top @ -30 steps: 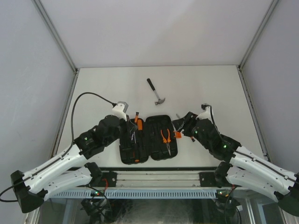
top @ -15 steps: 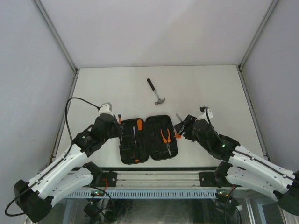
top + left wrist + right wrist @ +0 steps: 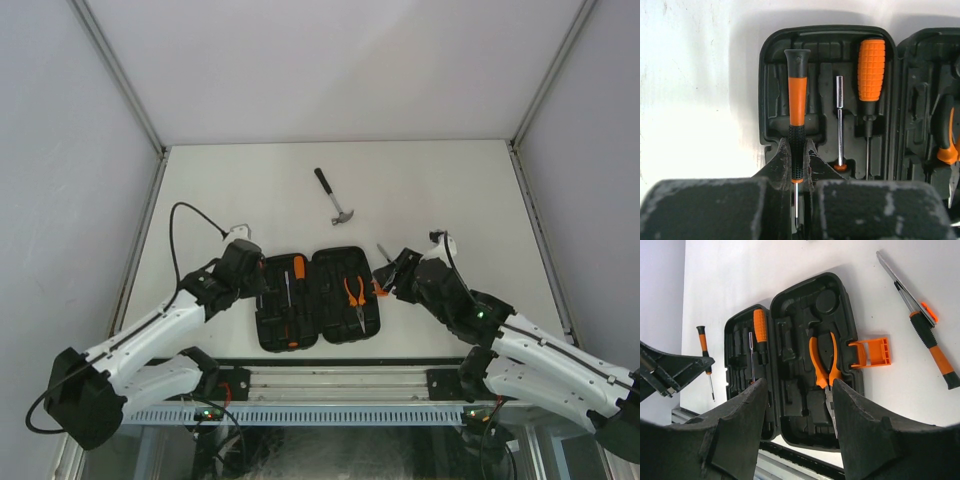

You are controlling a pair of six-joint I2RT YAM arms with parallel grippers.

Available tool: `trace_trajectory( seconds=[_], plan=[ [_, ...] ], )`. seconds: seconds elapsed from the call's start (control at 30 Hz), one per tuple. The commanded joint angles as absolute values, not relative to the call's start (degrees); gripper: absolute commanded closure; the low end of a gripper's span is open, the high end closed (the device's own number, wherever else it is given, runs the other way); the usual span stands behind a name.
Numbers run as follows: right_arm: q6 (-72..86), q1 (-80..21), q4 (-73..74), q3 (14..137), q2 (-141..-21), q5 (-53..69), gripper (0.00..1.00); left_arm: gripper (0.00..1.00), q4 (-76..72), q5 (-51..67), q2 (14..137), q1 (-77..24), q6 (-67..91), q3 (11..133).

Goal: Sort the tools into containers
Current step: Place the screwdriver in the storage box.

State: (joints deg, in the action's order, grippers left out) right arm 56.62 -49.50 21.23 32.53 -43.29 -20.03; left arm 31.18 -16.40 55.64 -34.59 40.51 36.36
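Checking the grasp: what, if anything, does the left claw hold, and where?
Left claw pinches a slim black-and-orange screwdriver by its black ribbed section near the shaft.

Tool case: black. Latch: orange. Pliers: orange handles. Slim screwdriver: black-and-orange bands. Stout screwdriver: orange, grid-patterned handle. Hammer: black handle, silvery head.

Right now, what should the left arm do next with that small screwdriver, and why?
Probably lower the left gripper toward a free slot along the left side of the case, then open. It is shut on the small screwdriver, which lies parallel to the big screwdriver seated in that half.
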Motion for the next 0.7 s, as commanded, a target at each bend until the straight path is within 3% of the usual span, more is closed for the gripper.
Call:
trace_trajectory(
  seconds=[0.0,0.67],
  plan=[
    [57.52,-49.91,20.49,32.43,-42.71,-19.67,0.46,1.00,27.23,-17.57,58.95,-33.59,40.09,37.04],
    [58.47,-51.04,20.48,31.11,-42.36,-19.60,0.46,1.00,23.10,-17.83,71.01,-33.40,40.30,38.76]
  ],
)
